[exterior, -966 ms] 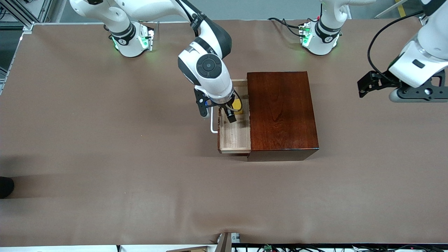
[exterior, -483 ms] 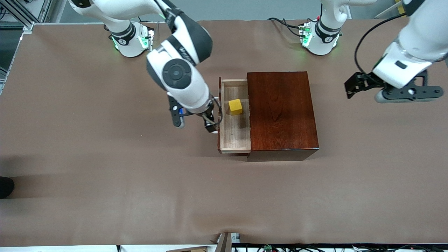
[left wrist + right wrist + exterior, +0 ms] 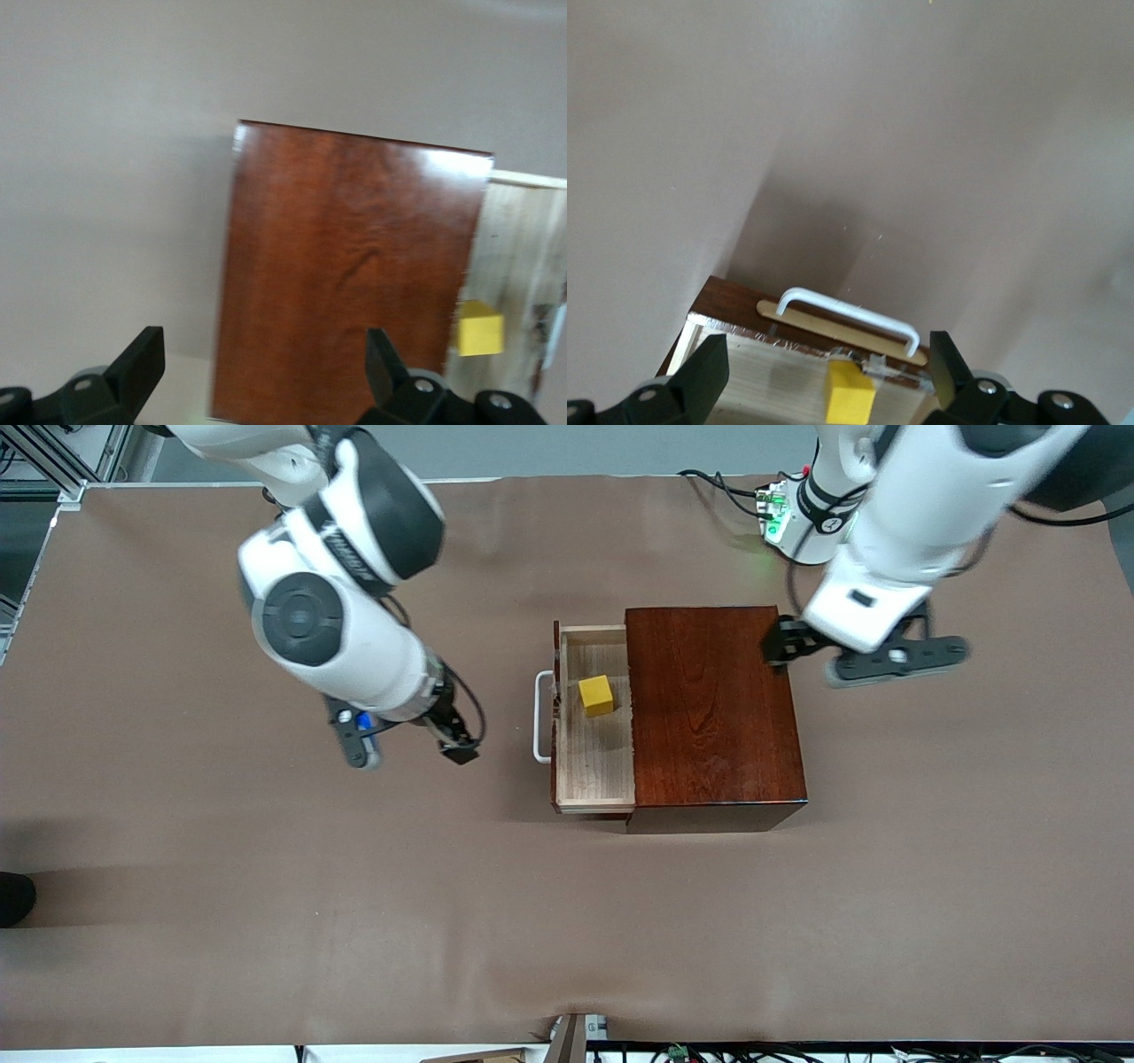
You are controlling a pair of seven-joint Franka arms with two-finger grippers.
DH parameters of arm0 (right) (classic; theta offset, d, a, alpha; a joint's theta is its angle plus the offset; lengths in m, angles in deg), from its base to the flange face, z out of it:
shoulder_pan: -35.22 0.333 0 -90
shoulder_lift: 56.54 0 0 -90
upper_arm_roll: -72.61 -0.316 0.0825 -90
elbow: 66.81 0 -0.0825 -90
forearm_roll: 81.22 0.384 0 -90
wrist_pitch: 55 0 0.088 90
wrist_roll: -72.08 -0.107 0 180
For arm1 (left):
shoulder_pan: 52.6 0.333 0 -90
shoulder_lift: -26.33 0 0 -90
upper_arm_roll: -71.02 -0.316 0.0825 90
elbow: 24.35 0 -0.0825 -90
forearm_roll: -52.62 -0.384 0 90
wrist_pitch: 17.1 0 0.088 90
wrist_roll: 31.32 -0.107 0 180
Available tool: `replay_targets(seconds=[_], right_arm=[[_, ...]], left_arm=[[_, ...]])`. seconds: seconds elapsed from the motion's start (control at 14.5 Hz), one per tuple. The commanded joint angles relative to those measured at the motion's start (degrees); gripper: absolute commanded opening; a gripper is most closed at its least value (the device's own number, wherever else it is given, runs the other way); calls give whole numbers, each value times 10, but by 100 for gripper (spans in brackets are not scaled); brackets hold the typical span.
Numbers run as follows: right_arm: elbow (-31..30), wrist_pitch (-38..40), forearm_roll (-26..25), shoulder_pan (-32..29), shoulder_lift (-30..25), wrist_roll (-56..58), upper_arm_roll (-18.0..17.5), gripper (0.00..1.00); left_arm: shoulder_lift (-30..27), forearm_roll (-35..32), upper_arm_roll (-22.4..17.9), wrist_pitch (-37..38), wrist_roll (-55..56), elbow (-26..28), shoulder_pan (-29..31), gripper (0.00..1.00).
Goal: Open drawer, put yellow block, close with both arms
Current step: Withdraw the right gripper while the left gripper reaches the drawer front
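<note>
The drawer (image 3: 592, 775) stands open from the dark mahogany box (image 3: 713, 708), its white handle (image 3: 538, 717) toward the right arm's end. The yellow block (image 3: 596, 695) lies in the tray. My right gripper (image 3: 409, 751) is open and empty over the bare table, apart from the handle. Its wrist view shows the handle (image 3: 850, 314), the block (image 3: 850, 403) and the open gripper (image 3: 828, 376). My left gripper (image 3: 890, 660) is open and empty, over the table by the box's edge at the left arm's end. Its wrist view shows the gripper (image 3: 264, 372), box (image 3: 354, 274) and block (image 3: 481, 329).
The brown table cover (image 3: 266, 921) spreads wide on all sides of the box. The two arm bases (image 3: 332, 531) (image 3: 806, 522) stand farther from the front camera than the box. Cables lie near the left arm's base.
My right gripper left the yellow block in the drawer and drew back past the handle toward the right arm's end. My left arm swung in from its end of the table to the box's edge.
</note>
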Motion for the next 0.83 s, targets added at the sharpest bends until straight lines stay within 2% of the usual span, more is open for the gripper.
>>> replay_targets(seconds=[0.0, 0.28, 0.76], right_arm=[[-1, 32, 16, -44, -22, 71, -10, 100], [20, 79, 16, -97, -34, 189, -10, 100], [22, 137, 16, -168, -67, 393, -8, 100]], left_arm=[[58, 3, -5, -24, 96, -47, -52, 100], [110, -1, -5, -114, 221, -56, -108, 100], [210, -52, -9, -193, 392, -104, -193, 100]])
